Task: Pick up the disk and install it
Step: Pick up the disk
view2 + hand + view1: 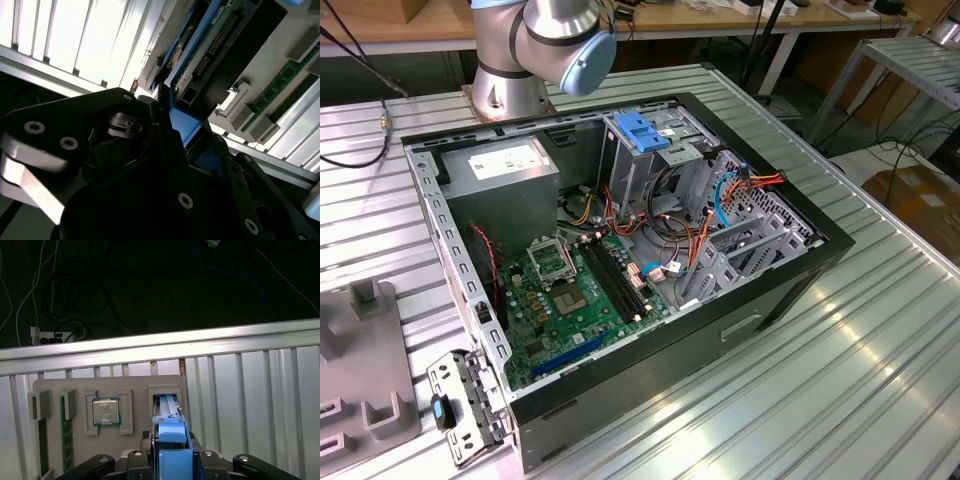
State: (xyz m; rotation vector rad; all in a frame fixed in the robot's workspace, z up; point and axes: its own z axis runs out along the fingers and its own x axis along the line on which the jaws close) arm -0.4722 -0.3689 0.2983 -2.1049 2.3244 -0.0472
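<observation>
Early in the job, to judge by the layout. Spread across the slatted aluminium table (880,380): an open computer case (720,335) lying on its side, motherboard up, with the arm (545,40) based just beyond it. Well apart from the case, at the exterior view's left, a grey parts tray (360,340), likely the one seen in the first wrist view. Poised at that tray, the gripper (173,466), apparently clamped on the bright blue end tab of the disk (167,407). Standing on edge in its tray slot or just lifted out of it; cannot tell which. Alongside in the tray, memory sticks (66,435) and a processor (106,411). Grasp seemingly made, then; installing in the case not yet done.
</observation>
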